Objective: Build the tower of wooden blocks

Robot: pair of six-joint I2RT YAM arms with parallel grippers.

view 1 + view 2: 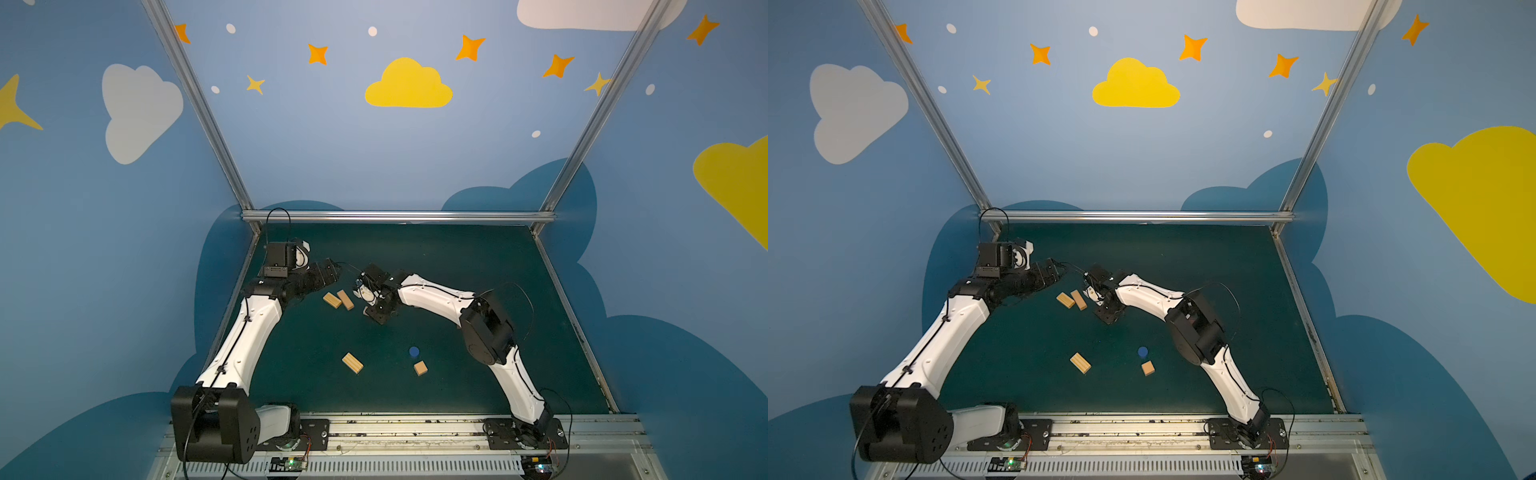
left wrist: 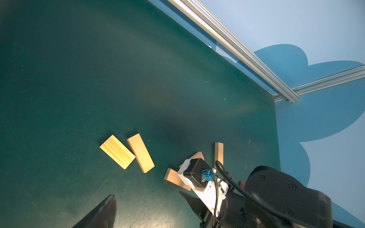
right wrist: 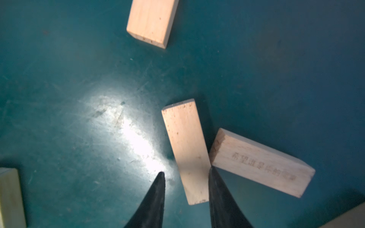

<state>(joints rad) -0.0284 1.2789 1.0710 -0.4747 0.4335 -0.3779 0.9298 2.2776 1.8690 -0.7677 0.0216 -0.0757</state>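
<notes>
Both arms (image 1: 249,332) arch inward, right jaws straddling a bar (image 3: 185,150)

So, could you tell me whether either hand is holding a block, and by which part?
Nothing appears held. The left hand is open and empty; the right hand stands open over a tan bar, one fingertip clear of it.

white arms (image 1: 253,332), black joints (image 1: 486,324)
</notes>
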